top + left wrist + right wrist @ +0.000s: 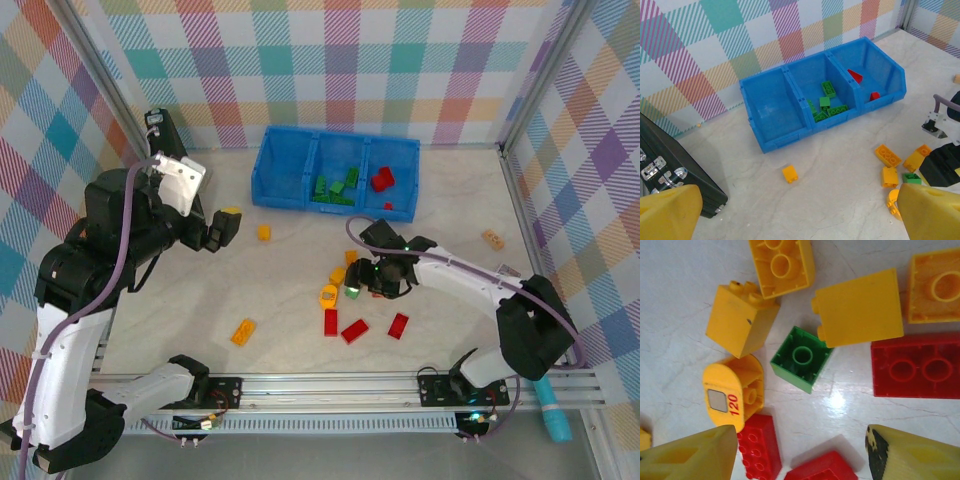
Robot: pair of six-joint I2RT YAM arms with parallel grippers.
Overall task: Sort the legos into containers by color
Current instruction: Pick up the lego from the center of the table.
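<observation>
Legos point(354, 330): loose on counter point(150, 330), mostly clustered at lower centre of the top view. 1 orange brick point(264, 232) apart at upper left of the cluster, 1 orange plate point(243, 332) at lower left.

Containers point(285, 165): 1 blue bin with 3 compartments, upper centre of the top view. Left compartment without bricks, middle holding green bricks point(335, 190), right holding red bricks point(382, 180).

Left hand point(800, 215): spread wide, nothing held, raised over the counter left of the cluster.

Right hand point(802, 457): spread, nothing pinched, low over the cluster. Green cube point(801, 358) at centre of the right wrist view, just above the fingertips. Close around it: yellow block point(742, 320) at upper left, yellow slab point(860, 307) touching at upper right, red 2-stud brick point(915, 367) at right, rounded piece marked 120 point(732, 392) at left.

Step, as judged: pick of the green cube for the middle compartment. Sorting well short of done.

Hazards, as judged:
- Crowding: a closing fingertip catching a yellow or red neighbour, giving a double pick or a wrong colour in the bin.
- Glancing contact: bricks scattered, the cube knocked askew.
- Off-centre pinch on smooth sides: slip in transit, landing in the wrong compartment.
</observation>
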